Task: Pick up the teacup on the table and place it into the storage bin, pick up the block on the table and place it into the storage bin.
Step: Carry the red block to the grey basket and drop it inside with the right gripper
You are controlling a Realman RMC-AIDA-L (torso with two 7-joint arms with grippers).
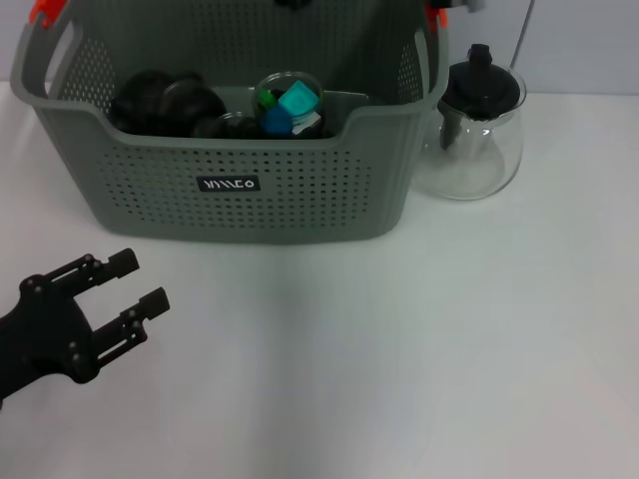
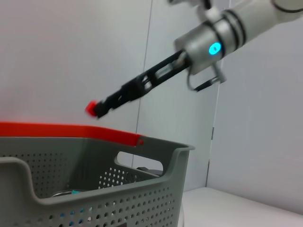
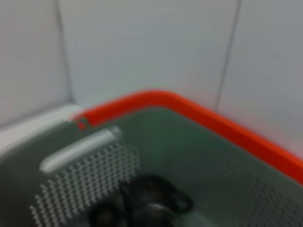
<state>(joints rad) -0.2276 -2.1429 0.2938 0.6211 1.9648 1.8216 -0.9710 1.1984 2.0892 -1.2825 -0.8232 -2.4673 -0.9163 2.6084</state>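
The grey perforated storage bin (image 1: 150, 190) stands at the back of the white table. Inside it lies a clear glass teacup (image 1: 285, 85), with teal (image 1: 299, 100), blue (image 1: 276, 122) and green pieces at it, beside black items (image 1: 160, 100). In the left wrist view my right gripper (image 2: 100, 109) hangs above the bin (image 2: 142, 189), its black fingers shut on a small red block (image 2: 91, 108). The right wrist view looks down into a corner of the bin (image 3: 189, 156). My left gripper (image 1: 140, 281) is open and empty, well above the table in front of the bin's left end.
A clear glass teapot (image 1: 479, 130) with a black lid stands right of the bin, close to its wall. An orange band runs along the bin's back rim. White walls rise behind the table.
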